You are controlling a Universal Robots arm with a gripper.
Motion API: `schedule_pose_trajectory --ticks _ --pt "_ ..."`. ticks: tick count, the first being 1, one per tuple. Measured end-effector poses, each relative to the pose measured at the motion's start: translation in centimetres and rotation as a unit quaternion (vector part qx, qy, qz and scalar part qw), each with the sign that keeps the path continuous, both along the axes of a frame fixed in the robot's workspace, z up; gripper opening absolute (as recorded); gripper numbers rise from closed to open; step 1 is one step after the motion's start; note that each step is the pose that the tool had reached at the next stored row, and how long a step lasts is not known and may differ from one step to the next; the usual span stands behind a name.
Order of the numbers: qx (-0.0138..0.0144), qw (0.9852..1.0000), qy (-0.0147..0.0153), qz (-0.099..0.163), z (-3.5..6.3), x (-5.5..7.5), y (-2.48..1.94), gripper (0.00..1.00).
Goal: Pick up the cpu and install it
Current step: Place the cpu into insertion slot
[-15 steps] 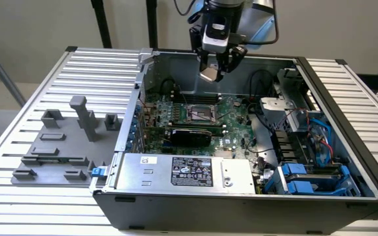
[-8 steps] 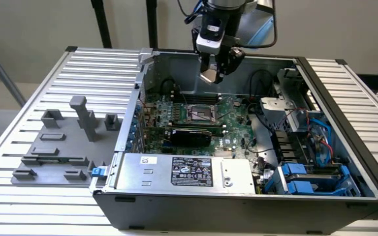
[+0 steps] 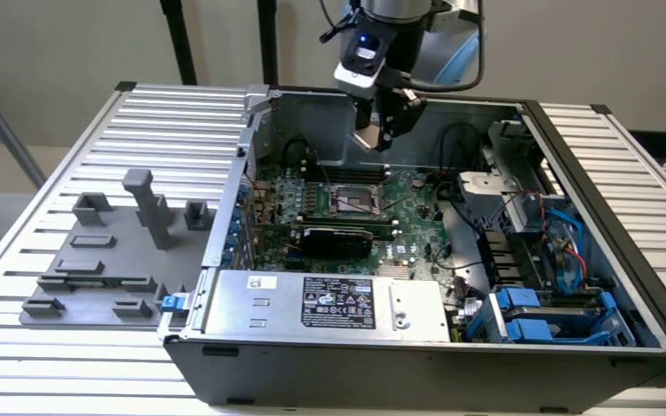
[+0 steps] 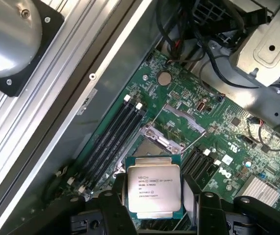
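The small, flat, square cpu with its silvery-white metal lid and thin darker rim (image 4: 153,188) was clamped between the two black fingers (image 4: 115,208) of the arm's black gripper (image 4: 155,198). The jaws stood partly apart and pressed on two opposite edges of the chip, whose printed face was turned toward the wrist camera. In the exterior view the gripper hung in the air inside the open dark-grey metal computer case (image 3: 426,368). It was at about twelve o'clock from the black square socket with its metal frame (image 3: 356,201) on the green motherboard (image 3: 414,195), and appeared clear of the board. The grey plastic fixture tray (image 3: 90,260) lay outside the case at about nine o'clock from the socket. By its look the chip was probably light and rigid, with a smooth metal lid apt to slip and an underside likely delicate. The edges seemed the right place to hold it, square and level, with modest pressure, rather than on either face.
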State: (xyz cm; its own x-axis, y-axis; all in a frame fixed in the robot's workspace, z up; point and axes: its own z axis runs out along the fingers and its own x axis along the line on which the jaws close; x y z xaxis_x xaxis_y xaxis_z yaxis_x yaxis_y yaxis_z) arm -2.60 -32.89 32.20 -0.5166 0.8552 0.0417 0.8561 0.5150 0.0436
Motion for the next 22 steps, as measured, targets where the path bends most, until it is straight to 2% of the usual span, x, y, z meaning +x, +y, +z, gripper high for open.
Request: schedule_pose_trajectory --ticks 3,6,11,16,22 --pt "0.0 0.9996 0.0 -0.028 -0.22 0.0 0.0 0.55" --pt "0.0 0.9985 0.0 -0.055 -0.44 0.0 0.0 0.55" --pt "0.0 0.995 0.0 -0.1 -0.81 0.0 0.0 0.55" --pt "0.0 0.9894 0.0 -0.145 -1.17 0.0 0.0 0.55" --pt "0.0 0.9804 0.0 -0.197 -1.62 0.0 0.0 0.55"
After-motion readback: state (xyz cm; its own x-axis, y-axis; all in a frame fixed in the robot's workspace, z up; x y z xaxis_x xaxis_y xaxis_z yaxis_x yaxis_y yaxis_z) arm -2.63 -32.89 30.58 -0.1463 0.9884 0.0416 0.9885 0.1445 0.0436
